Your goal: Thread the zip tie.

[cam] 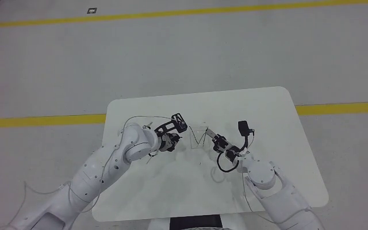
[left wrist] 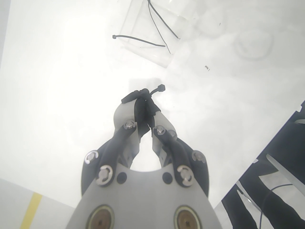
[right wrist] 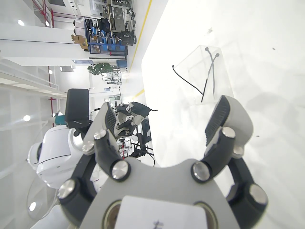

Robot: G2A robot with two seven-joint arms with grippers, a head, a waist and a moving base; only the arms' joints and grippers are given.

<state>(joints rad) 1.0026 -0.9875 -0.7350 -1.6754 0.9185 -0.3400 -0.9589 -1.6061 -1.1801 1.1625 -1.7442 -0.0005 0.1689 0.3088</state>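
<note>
While pinched in the closed fingers of the left gripper (left wrist: 142,100), zip tie (left wrist: 159,88) head poking past the tips, over white surface (left wrist: 59,72), near clear tray (left wrist: 183,8) holding three spare ties (left wrist: 157,15), right gripper (right wrist: 165,102) fingers spread wide, empty, near tray

A black zip tie (left wrist: 158,89) shows at the black-wrapped fingertips of the silver-grey left gripper (left wrist: 143,99), above a glossy white table (cam: 276,172). More black ties (left wrist: 152,13) lie in a clear, colourless tray (left wrist: 183,3). The right gripper (right wrist: 165,102) pairs pale grey fingers with black ribbed pads (right wrist: 215,117). Yellow stripes (cam: 172,13) cross the light grey floor (cam: 172,57).
</note>
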